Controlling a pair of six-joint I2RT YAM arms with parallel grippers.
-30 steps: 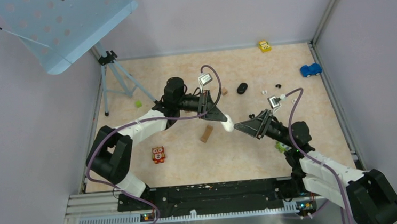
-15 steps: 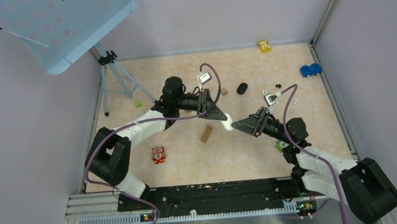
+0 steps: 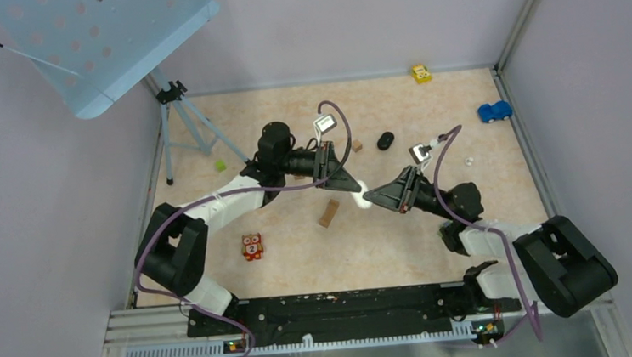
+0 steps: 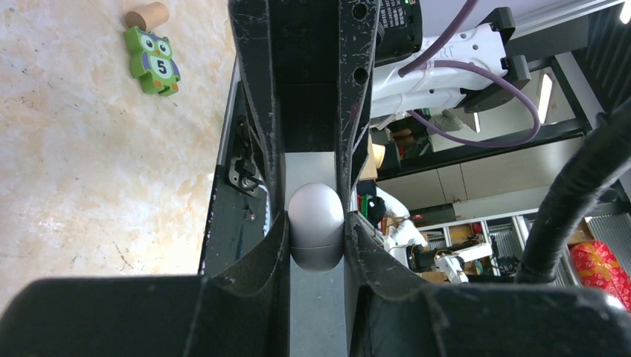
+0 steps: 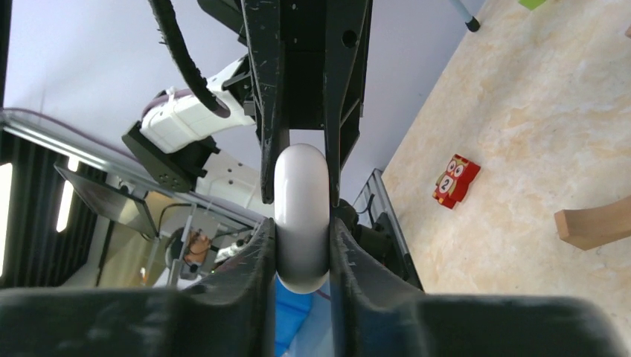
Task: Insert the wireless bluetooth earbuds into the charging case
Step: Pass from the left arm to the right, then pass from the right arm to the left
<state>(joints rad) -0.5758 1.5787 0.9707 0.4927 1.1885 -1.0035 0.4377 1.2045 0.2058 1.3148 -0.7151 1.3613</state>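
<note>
Wrist views show left hand point(image 4: 315, 223) and right hand point(image 5: 301, 242) each clamped on the smooth, rounded white charging case point(image 5: 300, 193)

Two toy cars point(image 3: 421, 73) point(image 3: 495, 111), two owl blocks point(image 3: 252, 246) point(image 4: 152, 59), several tan wooden blocks point(image 3: 328, 213) point(image 3: 358, 145), one white case point(image 3: 366, 197).

Green owl block point(image 4: 152, 59) is showing a 5, up around 11 o'clock on the left wrist cam. Red owl block point(image 5: 455, 181) is showing a 2.

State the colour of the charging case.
The charging case is white, clearest in the right wrist view.
</note>
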